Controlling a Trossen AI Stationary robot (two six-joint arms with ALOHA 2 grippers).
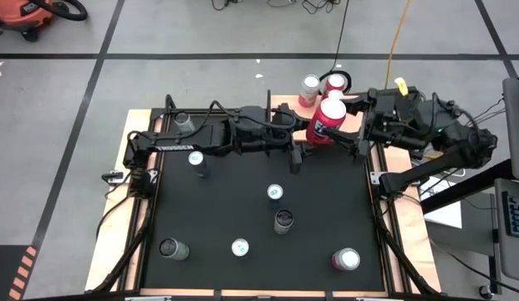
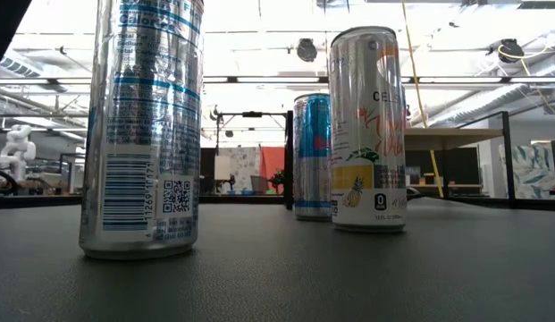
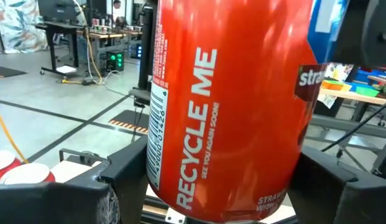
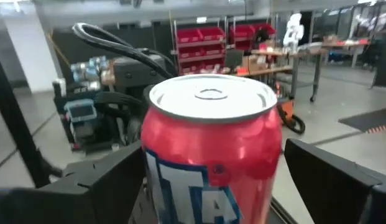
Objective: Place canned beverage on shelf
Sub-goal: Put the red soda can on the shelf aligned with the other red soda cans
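Gripping the red can (image 1: 328, 119) in the left gripper (image 1: 313, 134) by the shelf (image 1: 286, 109) edge, the right gripper (image 1: 353, 127) spread around it should close squarely before release.

Glossy red metal can (image 1: 329, 119) with a smooth silver lid; matt black tabletop (image 1: 242, 209); light wood shelf (image 1: 284, 107) at upper centre; shiny printed cans (image 2: 366, 125).

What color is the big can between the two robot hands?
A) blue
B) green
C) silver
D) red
D: the can that sits between the left gripper and the right gripper, by the shelf, has a red body with a silver top, and both wrist views show that red side close up.
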